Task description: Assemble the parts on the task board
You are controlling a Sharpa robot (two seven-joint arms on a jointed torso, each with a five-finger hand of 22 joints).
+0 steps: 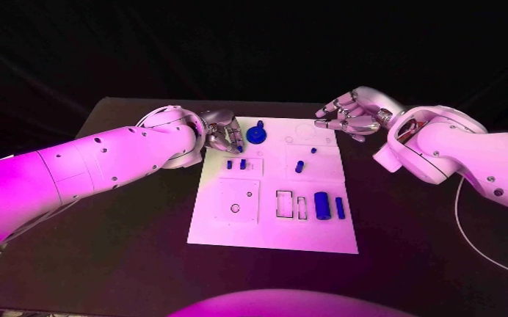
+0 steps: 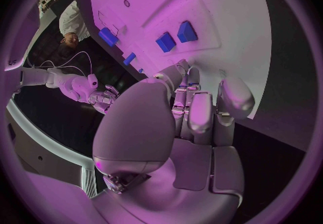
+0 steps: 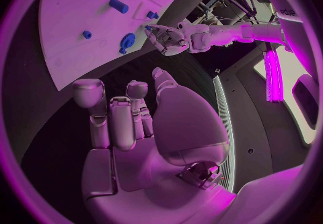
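mostly white task board (image 1: 277, 218), small blue parts (image 1: 321, 205) (some upright), left hand (image 1: 222, 135) fingers curled, holding a small blue part, right hand (image 1: 349, 115) empty

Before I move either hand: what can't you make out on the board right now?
- Left hand, head view: exactly how its curled fingers pinch the small blue part; its own fingers partly hide it, and the left wrist view shows only their backs.
- Round part: seated or loose, too small.
- Board recesses: faint outlines, depth unclear.
- Right hand: seems empty.
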